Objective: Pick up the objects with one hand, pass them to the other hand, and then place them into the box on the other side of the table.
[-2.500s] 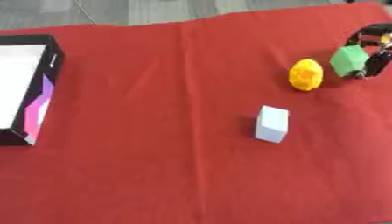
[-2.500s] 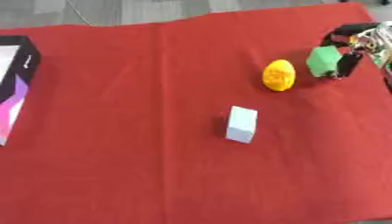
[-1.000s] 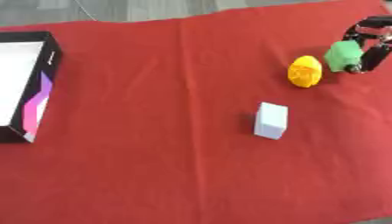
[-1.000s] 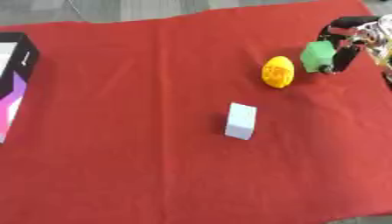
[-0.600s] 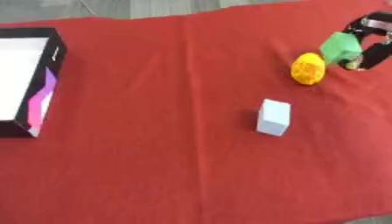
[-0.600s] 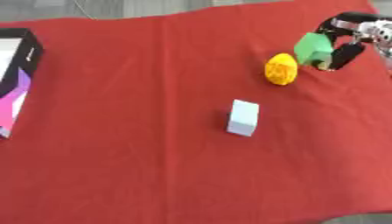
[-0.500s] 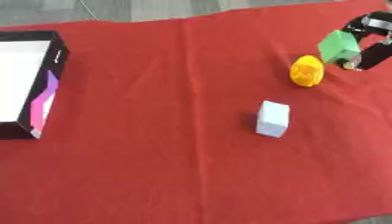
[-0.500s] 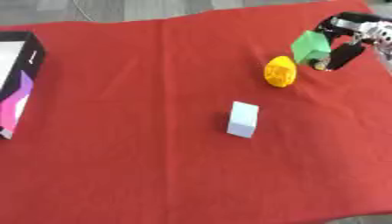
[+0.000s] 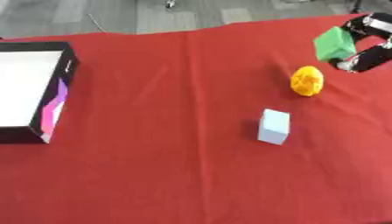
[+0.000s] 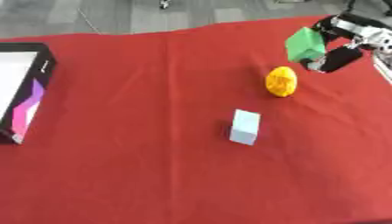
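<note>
Red tablecloth [image 9: 153, 166], right hand [image 10: 344, 41] fingers gripping tilted green block [image 10: 305, 44], pale blue block [image 9: 273, 127] upright

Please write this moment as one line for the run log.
right hand: shut on green block, lifted | left hand: not in view | yellow object, pale blue block: on cloth | box: far left
</note>
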You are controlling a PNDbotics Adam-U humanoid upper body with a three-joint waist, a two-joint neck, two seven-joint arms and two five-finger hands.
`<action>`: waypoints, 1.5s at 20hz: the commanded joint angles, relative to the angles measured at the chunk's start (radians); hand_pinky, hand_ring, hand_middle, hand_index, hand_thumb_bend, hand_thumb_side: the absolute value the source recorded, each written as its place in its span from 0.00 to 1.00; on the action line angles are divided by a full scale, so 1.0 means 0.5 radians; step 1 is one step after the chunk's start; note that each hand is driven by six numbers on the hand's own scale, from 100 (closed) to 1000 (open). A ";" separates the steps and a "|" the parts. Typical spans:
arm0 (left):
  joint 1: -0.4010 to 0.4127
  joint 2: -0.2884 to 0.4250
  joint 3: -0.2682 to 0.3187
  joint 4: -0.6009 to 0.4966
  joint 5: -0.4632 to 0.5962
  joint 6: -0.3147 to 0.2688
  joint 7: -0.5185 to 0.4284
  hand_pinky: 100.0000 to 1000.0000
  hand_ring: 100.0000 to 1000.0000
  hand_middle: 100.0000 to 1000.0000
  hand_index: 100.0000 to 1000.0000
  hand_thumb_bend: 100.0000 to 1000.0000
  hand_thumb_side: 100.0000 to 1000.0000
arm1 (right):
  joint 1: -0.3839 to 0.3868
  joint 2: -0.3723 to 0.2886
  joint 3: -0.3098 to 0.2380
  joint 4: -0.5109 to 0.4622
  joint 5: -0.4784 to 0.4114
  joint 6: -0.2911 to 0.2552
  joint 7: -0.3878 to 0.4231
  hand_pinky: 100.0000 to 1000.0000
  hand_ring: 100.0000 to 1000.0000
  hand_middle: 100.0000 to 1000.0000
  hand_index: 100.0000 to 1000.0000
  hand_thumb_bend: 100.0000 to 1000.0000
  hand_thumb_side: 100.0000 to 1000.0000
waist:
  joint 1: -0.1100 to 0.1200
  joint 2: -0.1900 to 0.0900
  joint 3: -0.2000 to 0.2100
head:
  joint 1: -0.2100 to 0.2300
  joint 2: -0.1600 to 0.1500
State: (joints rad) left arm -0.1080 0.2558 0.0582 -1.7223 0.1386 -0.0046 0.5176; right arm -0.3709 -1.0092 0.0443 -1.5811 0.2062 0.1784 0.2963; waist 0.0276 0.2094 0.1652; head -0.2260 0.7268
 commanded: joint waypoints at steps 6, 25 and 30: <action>-0.043 0.125 0.002 -0.072 -0.021 0.005 -0.004 0.78 0.68 0.81 0.77 0.15 0.84 | 0.118 0.089 0.011 -0.446 -0.226 0.191 -0.237 0.83 0.58 0.34 0.48 0.00 0.00 | -0.002 -0.073 -0.002 | 0.060 0.021; -0.382 0.666 -0.279 -0.438 -0.296 0.462 -0.391 0.78 0.70 0.81 0.79 0.19 0.67 | 0.063 0.654 0.343 -0.819 -0.390 0.574 -0.582 0.73 0.54 0.32 0.49 0.00 0.00 | 0.002 -0.139 0.020 | 0.192 0.086; -0.507 0.791 -0.360 -0.550 -0.376 0.636 -0.558 0.76 0.68 0.80 0.79 0.22 0.63 | 0.024 0.835 0.418 -0.773 -0.367 0.553 -0.632 0.72 0.53 0.32 0.49 0.00 0.00 | 0.005 -0.147 0.030 | 0.196 0.086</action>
State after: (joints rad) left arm -0.3446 0.6048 -0.1185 -1.9704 -0.0343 0.2941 0.2576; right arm -0.3439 -0.5960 0.2507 -1.9621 0.0145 0.4580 -0.0112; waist 0.0276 0.1679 0.1795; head -0.1304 0.7642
